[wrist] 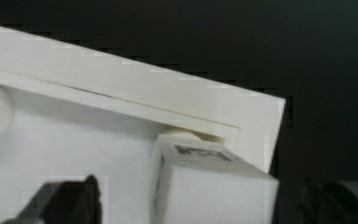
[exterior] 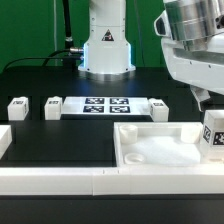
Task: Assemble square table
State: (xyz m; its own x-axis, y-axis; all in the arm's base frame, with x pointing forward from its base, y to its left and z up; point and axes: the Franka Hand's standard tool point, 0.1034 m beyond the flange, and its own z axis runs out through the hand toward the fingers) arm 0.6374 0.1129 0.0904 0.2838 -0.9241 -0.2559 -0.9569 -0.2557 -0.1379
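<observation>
The white square slab (exterior: 160,146) lies recess-up at the front of the exterior view's right. A white tagged leg (exterior: 213,134) stands upright at its right-hand corner. In the wrist view the slab's corner (wrist: 140,110) shows with this leg (wrist: 211,172) set in it. My gripper (exterior: 204,99) hangs just above that leg. In the wrist view the gripper (wrist: 202,205) is open, with dark fingertips (wrist: 64,200) well apart on either side of the leg and not touching it. Three more legs (exterior: 17,108) (exterior: 53,108) (exterior: 160,108) stand on the black table.
The marker board (exterior: 105,106) lies flat at the table's middle. A long white border rail (exterior: 60,180) runs along the front, with a short rail (exterior: 4,142) at the exterior view's left. The robot base (exterior: 105,50) stands behind.
</observation>
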